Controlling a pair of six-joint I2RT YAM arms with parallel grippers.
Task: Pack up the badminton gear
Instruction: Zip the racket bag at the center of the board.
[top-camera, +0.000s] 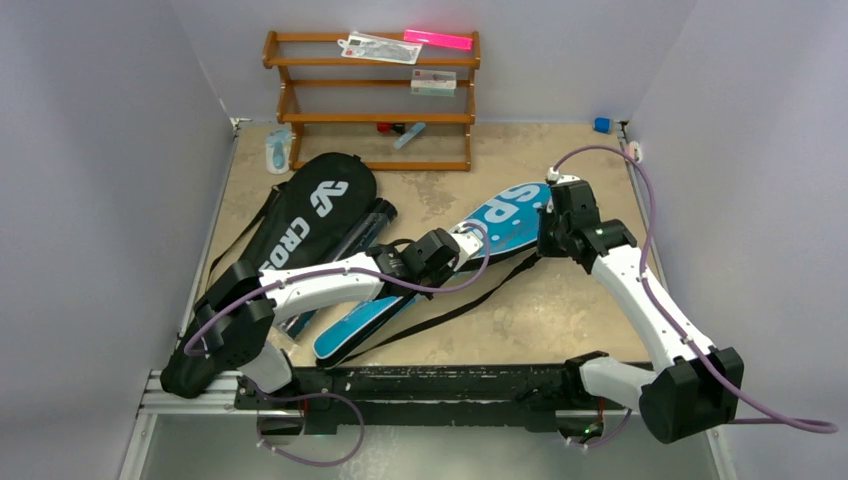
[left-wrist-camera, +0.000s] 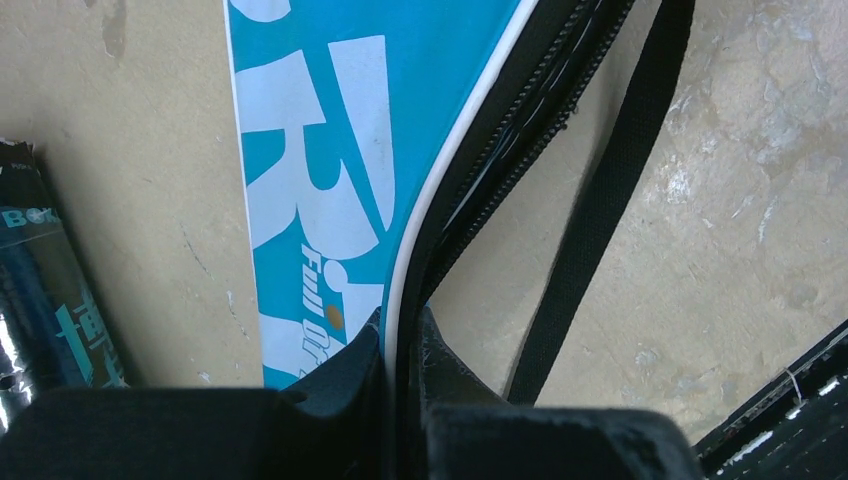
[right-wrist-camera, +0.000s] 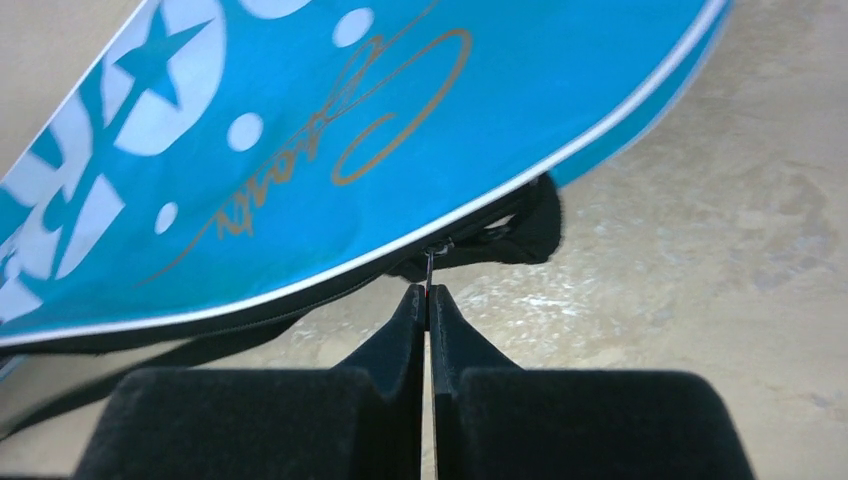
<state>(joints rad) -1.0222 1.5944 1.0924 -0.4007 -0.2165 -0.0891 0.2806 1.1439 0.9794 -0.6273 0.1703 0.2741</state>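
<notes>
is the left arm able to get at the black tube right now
Probably not yet: the left gripper is shut on the edge of the blue cover. The tube lies close beside it, so after letting go it looks reachable.

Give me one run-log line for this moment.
left fingers: shut on blue cover edge | right fingers: shut on zipper pull | black cover: lying unheld

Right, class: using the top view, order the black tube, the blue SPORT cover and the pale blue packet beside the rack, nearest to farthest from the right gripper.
1. The blue SPORT cover: pinched in the right gripper.
2. The black tube: mid-table, to its left.
3. The pale blue packet: far back left, by the rack.
</notes>
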